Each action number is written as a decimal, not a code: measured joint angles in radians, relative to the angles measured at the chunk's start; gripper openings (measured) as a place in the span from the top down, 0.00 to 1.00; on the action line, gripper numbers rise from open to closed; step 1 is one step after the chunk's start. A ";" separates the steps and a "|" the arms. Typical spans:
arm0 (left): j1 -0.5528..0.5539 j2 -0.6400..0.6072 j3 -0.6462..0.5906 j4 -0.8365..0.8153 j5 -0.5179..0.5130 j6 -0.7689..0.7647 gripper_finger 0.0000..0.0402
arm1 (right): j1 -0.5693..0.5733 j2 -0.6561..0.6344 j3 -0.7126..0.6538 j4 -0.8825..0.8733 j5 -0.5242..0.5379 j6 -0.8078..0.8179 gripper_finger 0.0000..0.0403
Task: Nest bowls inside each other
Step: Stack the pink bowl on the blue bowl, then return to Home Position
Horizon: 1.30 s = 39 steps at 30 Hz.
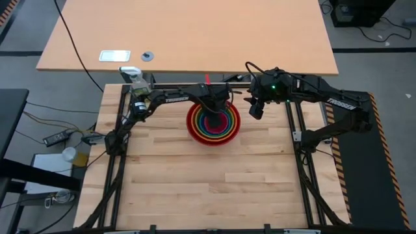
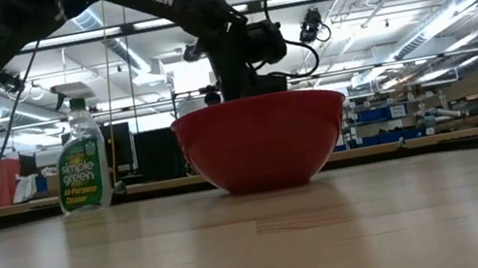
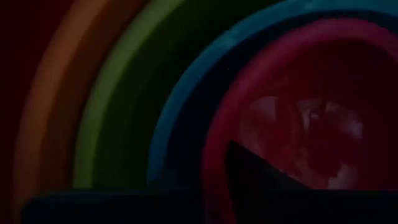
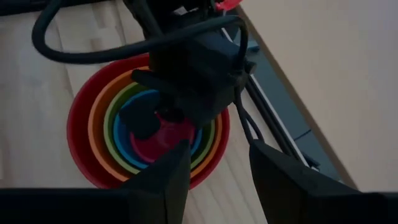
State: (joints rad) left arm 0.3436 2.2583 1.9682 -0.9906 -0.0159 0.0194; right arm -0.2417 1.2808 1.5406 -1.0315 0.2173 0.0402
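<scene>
So, 5 bowls sit nested as 1 stack near the back middle of the worktop (image 1: pixel 195 188): red bowl (image 1: pixel 192 123) outermost, then orange bowl (image 4: pixel 94 130), lime green bowl (image 4: pixel 111 124), blue bowl (image 4: pixel 124 111), magenta-pink bowl (image 4: pixel 163 138) innermost. Left tool (image 1: pixel 214 116) is directly over the stack's centre, reaching down into it at the pink bowl's rim; cannot tell if its fingers are apart or together, arm body blocks them. Right tool (image 1: pixel 255 109) hangs in the air just beside the stack on its right, not touching, fingers (image 4: pixel 171 171) apart, holding nothing. 1 spray bottle (image 2: pixel 80 157) of green liquid stands upright at the worktop's back left corner, well apart from the bowls. 2 arms total.
</scene>
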 joint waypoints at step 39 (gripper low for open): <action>-0.102 -1.021 -0.993 0.839 -0.093 -0.201 0.57 | -0.243 -0.565 -0.944 0.890 -0.343 0.269 0.69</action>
State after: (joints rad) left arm 0.2413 1.2375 0.9756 -0.1516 -0.1090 -0.1812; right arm -0.4844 0.7157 0.5962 -0.1413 -0.1261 0.3088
